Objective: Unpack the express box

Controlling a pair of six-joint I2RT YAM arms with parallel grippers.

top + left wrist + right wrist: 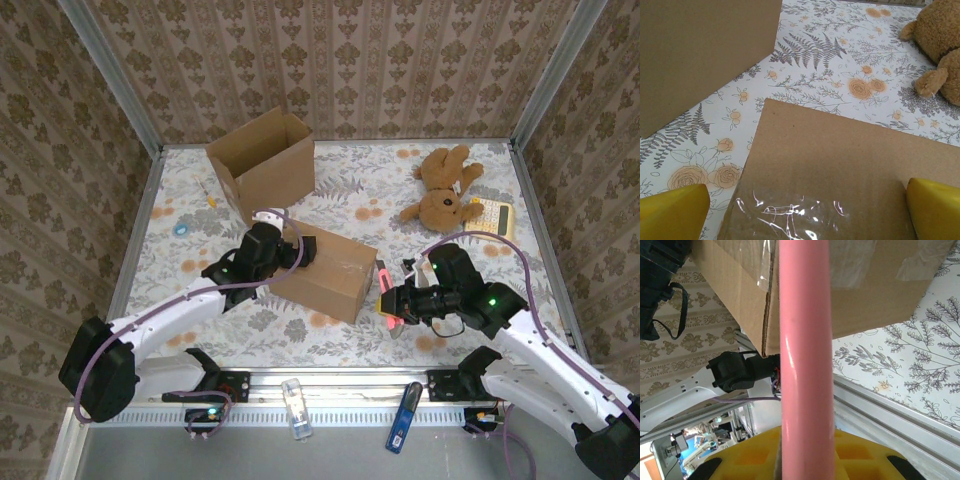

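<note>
The box (335,272) is straddled by the left gripper (296,252), jaws wide; the pink tool (805,340) is clamped in the right gripper's (395,300) jaws. The tape (790,215) should be slit shallowly, box braced first.

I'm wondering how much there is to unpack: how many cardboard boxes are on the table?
2. An open box stands at the back left; a taped box lies in the middle, closer to the front. No others seem hidden.
</note>
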